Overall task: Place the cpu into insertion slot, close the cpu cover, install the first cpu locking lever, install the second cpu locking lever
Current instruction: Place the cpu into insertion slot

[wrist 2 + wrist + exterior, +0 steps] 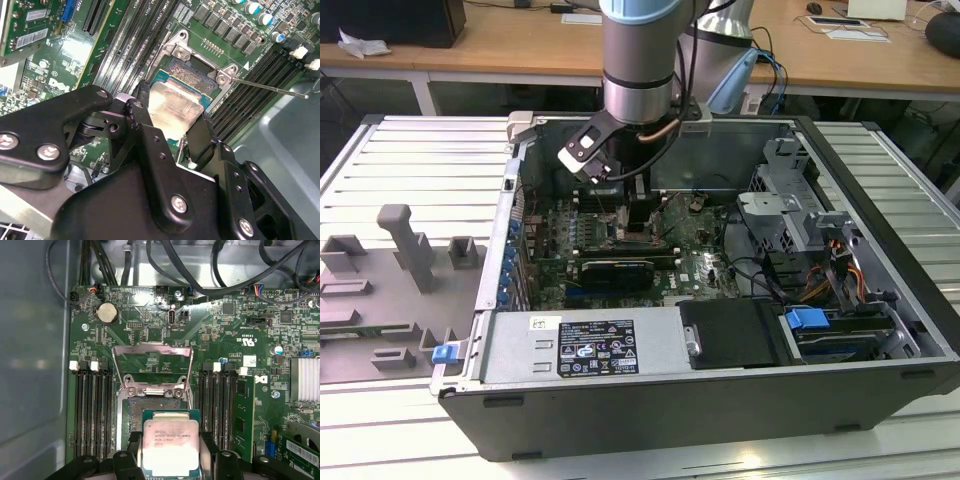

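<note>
An open case [650, 425] lies on a ribbed metal table [410, 150], with wooden desks [520, 45] at its twelve o'clock in the exterior view. The gripper [171, 462] clamps the cpu [171, 445], silver-topped with fine print, over the slot [150, 407]. The cover [152, 365] stands raised. A white printed label [595, 347] sits at the case's six o'clock.

A ribbed pale metal worktop [420, 160] fills the foreground; wooden desks [520, 45] stand behind at twelve o'clock.
</note>
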`<state>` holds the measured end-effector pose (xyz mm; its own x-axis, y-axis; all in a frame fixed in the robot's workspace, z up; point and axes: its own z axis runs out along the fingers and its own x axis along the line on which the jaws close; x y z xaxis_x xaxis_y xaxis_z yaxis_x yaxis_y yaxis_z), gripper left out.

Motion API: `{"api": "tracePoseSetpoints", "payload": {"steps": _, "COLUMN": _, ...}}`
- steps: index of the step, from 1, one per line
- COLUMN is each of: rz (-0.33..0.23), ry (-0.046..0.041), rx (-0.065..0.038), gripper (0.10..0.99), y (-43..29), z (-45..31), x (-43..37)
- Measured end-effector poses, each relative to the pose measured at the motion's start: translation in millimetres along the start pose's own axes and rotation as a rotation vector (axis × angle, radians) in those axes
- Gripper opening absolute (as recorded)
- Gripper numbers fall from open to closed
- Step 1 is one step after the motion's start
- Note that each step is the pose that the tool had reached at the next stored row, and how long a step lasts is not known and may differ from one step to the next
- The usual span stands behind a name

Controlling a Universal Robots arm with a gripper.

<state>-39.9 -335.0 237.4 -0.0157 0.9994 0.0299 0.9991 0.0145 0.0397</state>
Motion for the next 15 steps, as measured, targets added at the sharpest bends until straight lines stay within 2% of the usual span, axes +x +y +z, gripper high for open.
{"api": "tracePoseSetpoints", "payload": {"steps": 2, "rz": 0.000, "ry": 0.0001, "rx": 0.000, "gripper": 0.541, "y": 0.0, "z": 3.1, "x": 3.4}}
{"api": "tracePoseSetpoints", "payload": {"steps": 6, "rz": 0.000, "ry": 0.0003, "rx": 0.000, "gripper": 0.541, "y": -0.2, "z": 9.1, "x": 4.9}}
{"api": "tracePoseSetpoints", "payload": {"steps": 15, "rz": 0.000, "ry": 0.0002, "rx": 0.000, "gripper": 0.541, "y": -0.4, "z": 12.0, "x": 4.9}}
